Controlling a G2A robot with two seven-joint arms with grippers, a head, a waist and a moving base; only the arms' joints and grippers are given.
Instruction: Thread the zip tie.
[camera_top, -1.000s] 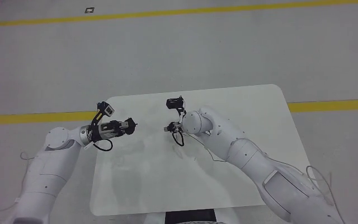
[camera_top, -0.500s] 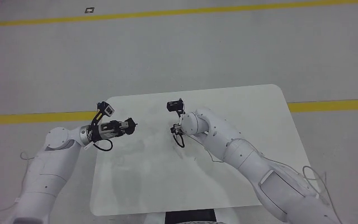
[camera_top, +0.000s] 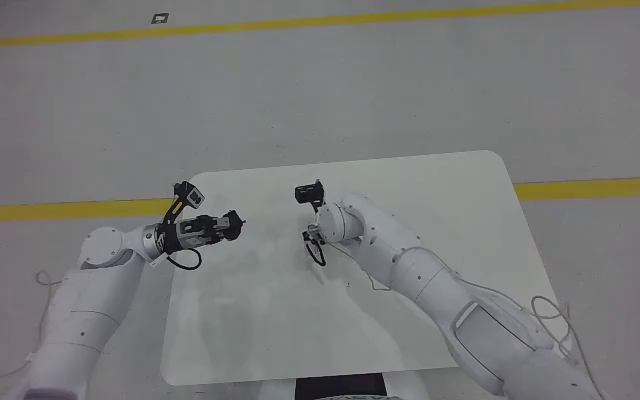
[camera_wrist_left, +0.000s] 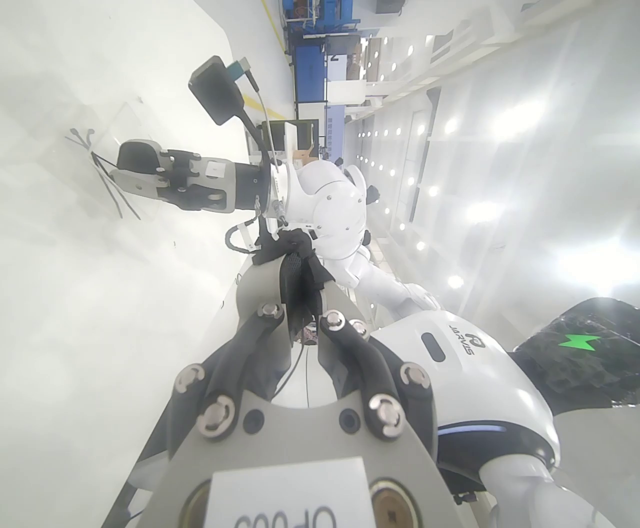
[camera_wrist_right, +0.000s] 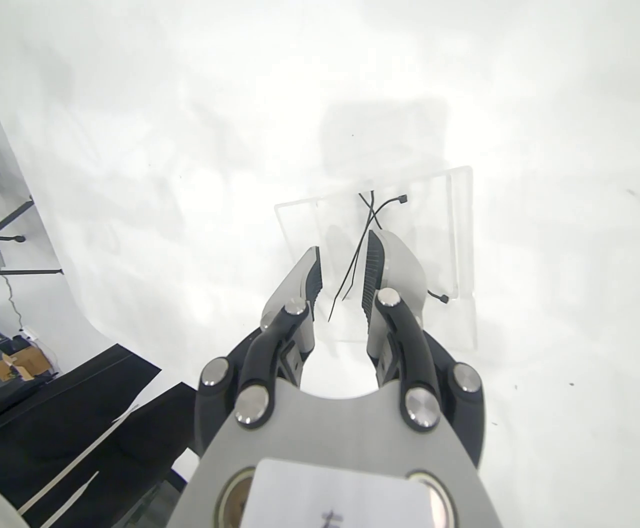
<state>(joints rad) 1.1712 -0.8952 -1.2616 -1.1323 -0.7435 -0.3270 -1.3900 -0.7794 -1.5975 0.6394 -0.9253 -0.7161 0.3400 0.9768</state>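
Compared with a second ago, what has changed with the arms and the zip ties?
The right gripper came down a little and partly closed over the clear tray of zip ties, its elbow swinging inward; it is part open and holds nothing. The left gripper stayed put.
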